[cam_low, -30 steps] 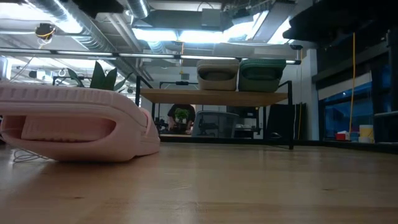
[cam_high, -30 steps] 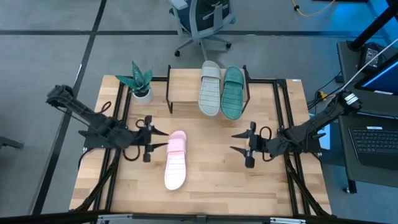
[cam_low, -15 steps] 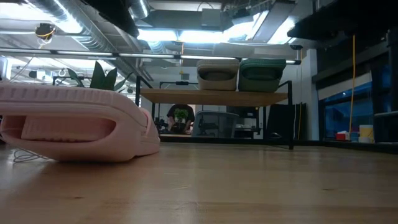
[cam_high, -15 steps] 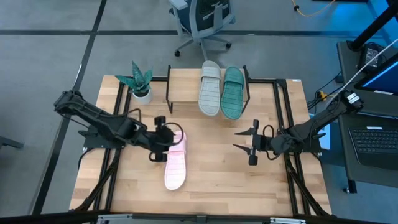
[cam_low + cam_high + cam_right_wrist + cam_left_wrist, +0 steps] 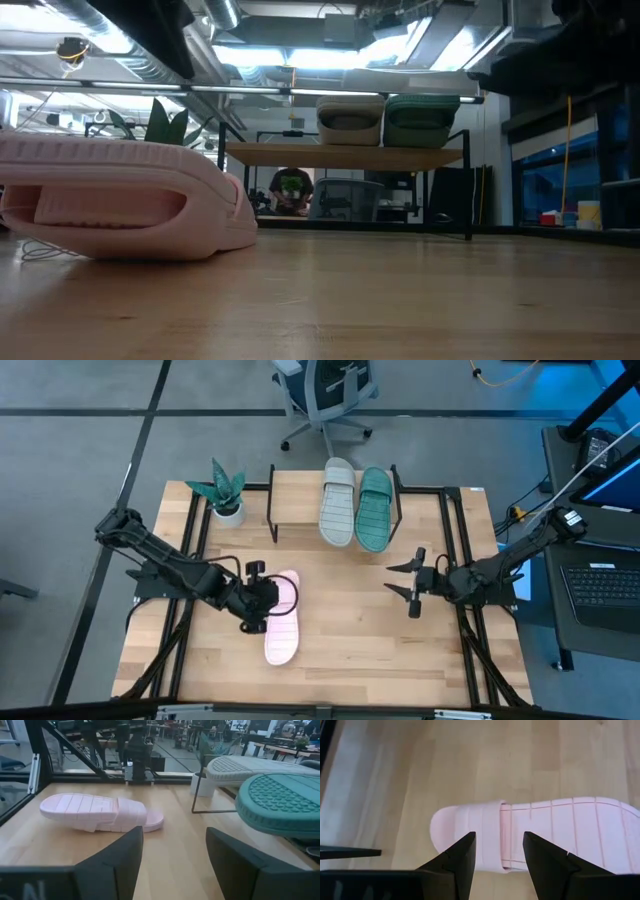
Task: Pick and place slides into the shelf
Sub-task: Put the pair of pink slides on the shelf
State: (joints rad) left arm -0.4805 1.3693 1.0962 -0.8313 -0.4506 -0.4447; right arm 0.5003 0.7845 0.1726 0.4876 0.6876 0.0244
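Pickup of the pink slide (image 5: 282, 616) is in hand: left gripper (image 5: 262, 598), jaws spread, hovers over its strap and must descend and close.

The light wooden table (image 5: 350, 640) carries a pale pink slide (image 5: 283, 617) lying left of centre, its length running from the far edge toward the near edge. Along the far edge the shelf (image 5: 298, 505) stands on its black legs. A small potted plant (image 5: 225, 492) sits by the far left corner, just beside the shelf.
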